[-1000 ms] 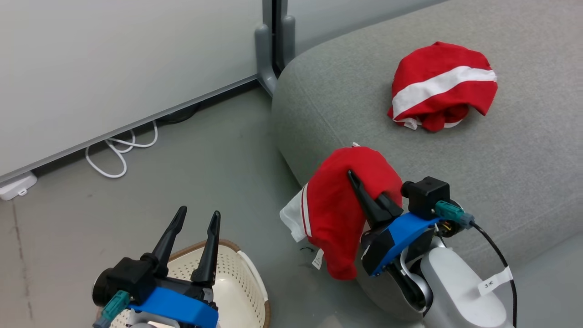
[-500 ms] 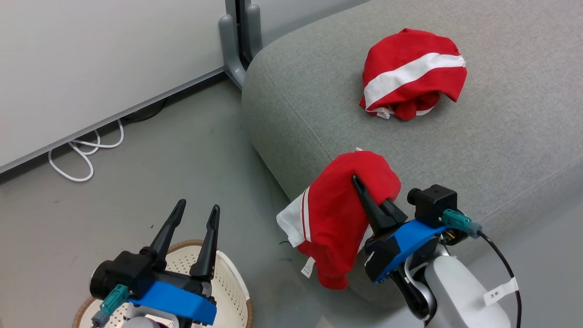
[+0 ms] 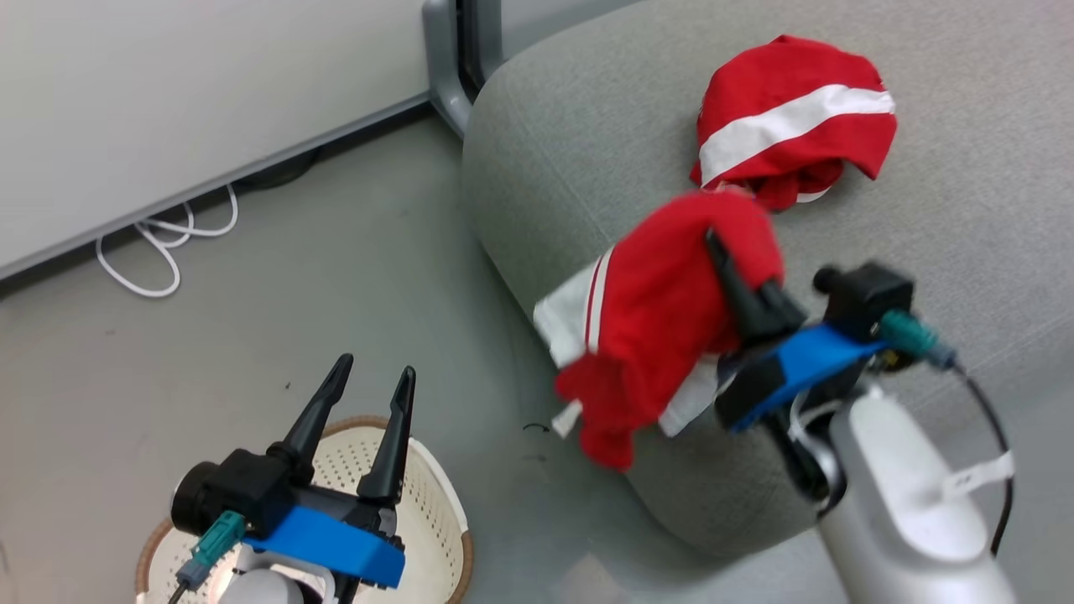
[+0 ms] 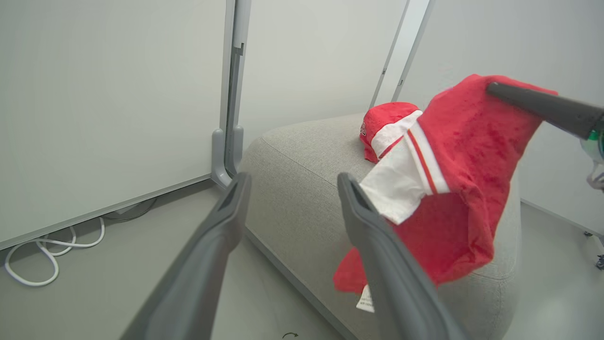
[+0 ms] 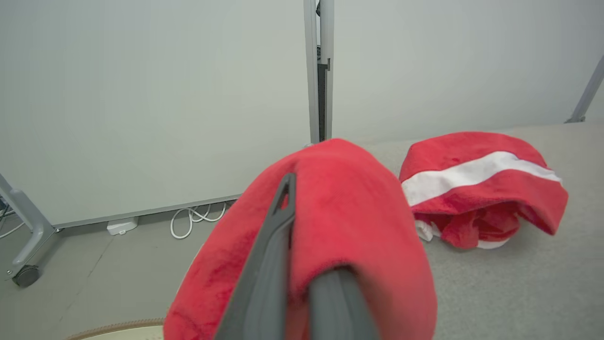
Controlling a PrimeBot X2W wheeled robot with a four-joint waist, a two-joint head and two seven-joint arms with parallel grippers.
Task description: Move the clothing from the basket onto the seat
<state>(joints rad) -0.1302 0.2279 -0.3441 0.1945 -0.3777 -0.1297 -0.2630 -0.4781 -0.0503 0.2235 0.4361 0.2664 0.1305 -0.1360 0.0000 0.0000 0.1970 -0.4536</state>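
My right gripper [image 3: 723, 256] is shut on a red garment [image 3: 663, 319] with white trim, which drapes over its fingers and hangs above the front edge of the grey couch [image 3: 579, 159]. One finger [image 5: 283, 212] shows on top of the cloth [image 5: 358, 222]; the other is wrapped in it. A second red garment [image 3: 789, 126] with a white stripe lies bunched on the couch just beyond. My left gripper [image 3: 376, 367] stands open and holds nothing, above the cream perforated basket [image 3: 440, 512] on the floor. The left wrist view shows the held garment [image 4: 467, 189] to the right of my open fingers.
A white partition wall with a grey post [image 3: 449, 75] stands behind the couch's corner. A coiled white cable [image 3: 159, 252] lies on the grey floor by the wall. A wheeled frame leg [image 5: 26, 274] stands at the far left of the right wrist view.
My right gripper has risen and moved forward with the garment, whose top is now near the garment lying on the couch. The head camera shifted. My left gripper stays open over the basket.
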